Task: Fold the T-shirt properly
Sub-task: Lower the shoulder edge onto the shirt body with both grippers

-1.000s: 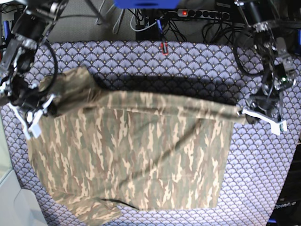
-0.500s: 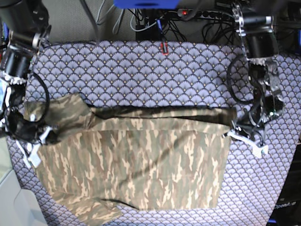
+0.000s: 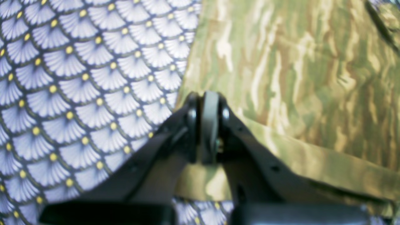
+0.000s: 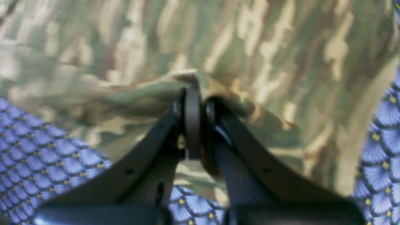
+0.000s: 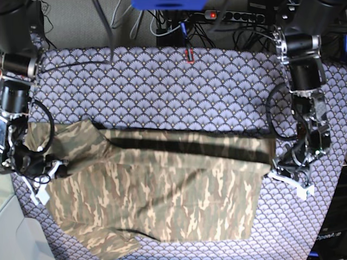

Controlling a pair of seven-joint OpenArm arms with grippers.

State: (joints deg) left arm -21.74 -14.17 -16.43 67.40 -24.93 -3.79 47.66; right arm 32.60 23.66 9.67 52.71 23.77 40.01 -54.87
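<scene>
The camouflage T-shirt [image 5: 157, 189] is lying spread across the near half of the counter [image 5: 162, 81], over the purple scallop-patterned table cloth [image 5: 179, 92]. Its upper layer is sitting doubled toward the near edge, exposing a dark inner band along the fold. The left tool [image 3: 207, 125] is gripping the shirt's hem, jaws closed on the cloth, near the counter's right edge in the base view. The right tool [image 4: 193, 125] is pinching a bunched fold of the same shirt, jaws closed, near the counter's left edge. One sleeve [image 5: 105, 244] is lying at the near left corner. A power strip [image 5: 233, 16] is sitting beyond the far edge.
</scene>
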